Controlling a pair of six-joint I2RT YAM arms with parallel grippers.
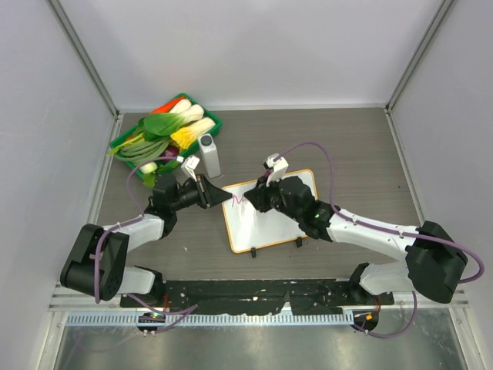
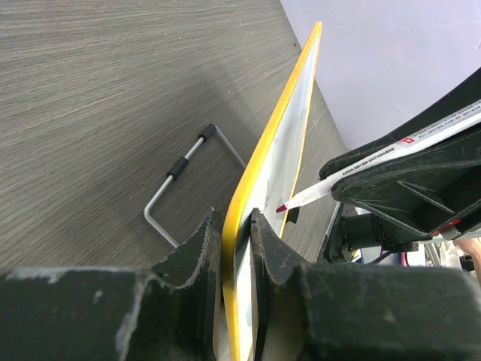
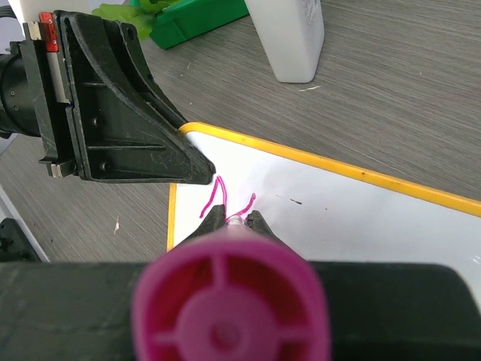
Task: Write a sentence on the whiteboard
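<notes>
on the grey table [image 1: 308,139], left hand [image 1: 225,198] clamps the whiteboard [image 1: 250,229] edge; right hand [image 3: 237,219] holds a marker [image 3: 231,301] against it.

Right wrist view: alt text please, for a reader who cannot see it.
A pink marker held in the right gripper has its tip on a yellow-framed whiteboard, beside a few pink strokes near a corner. The left gripper clamps that corner; a white container and green tray sit behind.
</notes>
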